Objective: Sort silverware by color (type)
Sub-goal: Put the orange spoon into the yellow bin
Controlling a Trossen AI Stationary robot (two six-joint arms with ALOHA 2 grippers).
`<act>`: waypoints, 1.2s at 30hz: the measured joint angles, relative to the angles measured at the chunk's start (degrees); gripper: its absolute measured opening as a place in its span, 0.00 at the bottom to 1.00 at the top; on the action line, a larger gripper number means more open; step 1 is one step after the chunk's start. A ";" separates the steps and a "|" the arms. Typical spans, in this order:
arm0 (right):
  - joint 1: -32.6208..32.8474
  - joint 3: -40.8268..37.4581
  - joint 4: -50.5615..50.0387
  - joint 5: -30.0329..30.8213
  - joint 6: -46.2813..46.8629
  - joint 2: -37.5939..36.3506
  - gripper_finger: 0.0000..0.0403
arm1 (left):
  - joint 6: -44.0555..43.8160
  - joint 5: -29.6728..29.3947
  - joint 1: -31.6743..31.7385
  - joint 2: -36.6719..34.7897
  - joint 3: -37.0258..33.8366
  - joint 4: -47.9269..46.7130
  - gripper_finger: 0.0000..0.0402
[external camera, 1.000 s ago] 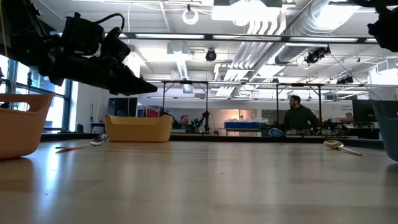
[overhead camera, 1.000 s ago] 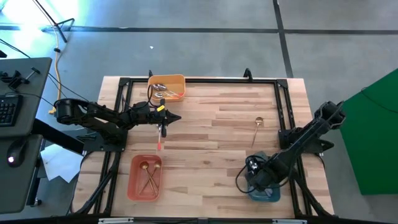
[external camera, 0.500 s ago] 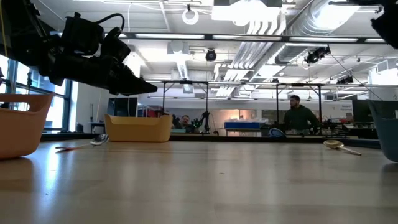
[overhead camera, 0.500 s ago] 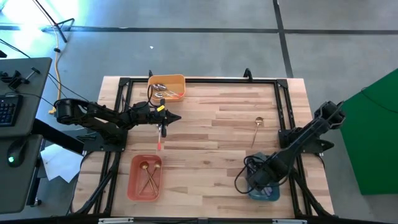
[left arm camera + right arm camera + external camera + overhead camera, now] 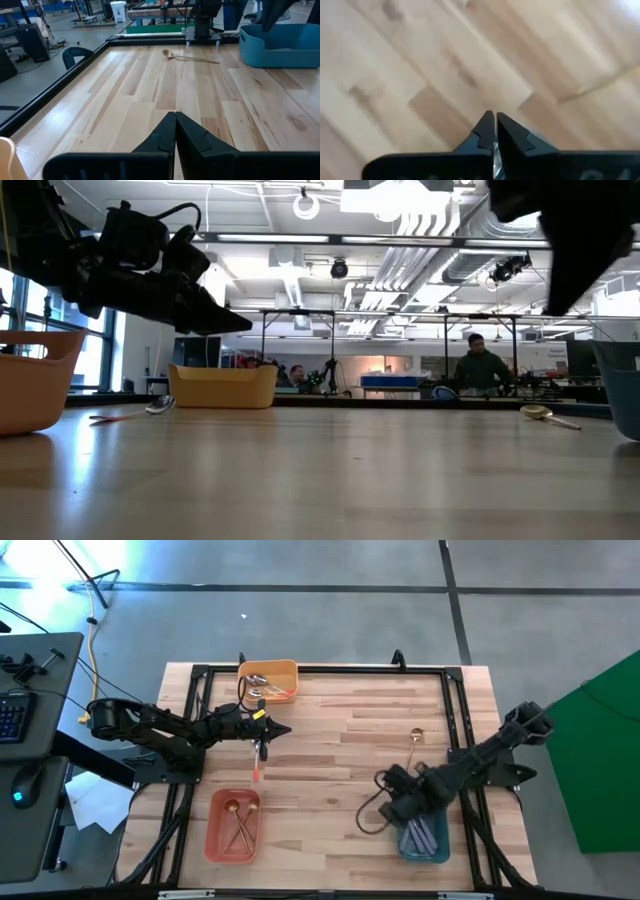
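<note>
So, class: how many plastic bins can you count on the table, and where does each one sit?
3. A yellow-orange bin at the far edge, left of centre; a red-orange bin at the near left; a teal bin at the near right, partly covered by the right arm.

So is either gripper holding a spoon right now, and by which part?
Neither. The left gripper and the right gripper are both shut with nothing between their fingers.
</note>
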 joint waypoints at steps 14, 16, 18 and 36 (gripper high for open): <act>-8.20 -6.14 7.01 -10.62 -11.79 0.00 0.00 | -0.13 0.09 -0.02 0.02 0.00 -1.66 0.00; -7.87 -7.37 8.37 -12.19 -10.71 0.00 0.00 | -0.11 0.09 -0.02 0.02 0.00 -1.75 0.00; -7.11 -7.58 8.16 -13.00 -9.67 0.00 0.00 | -0.14 0.07 -0.02 0.02 0.00 -1.75 0.00; -16.84 -6.96 24.22 -9.71 -46.72 -1.59 0.00 | -5.19 -7.19 -0.87 -6.00 1.90 -17.34 0.25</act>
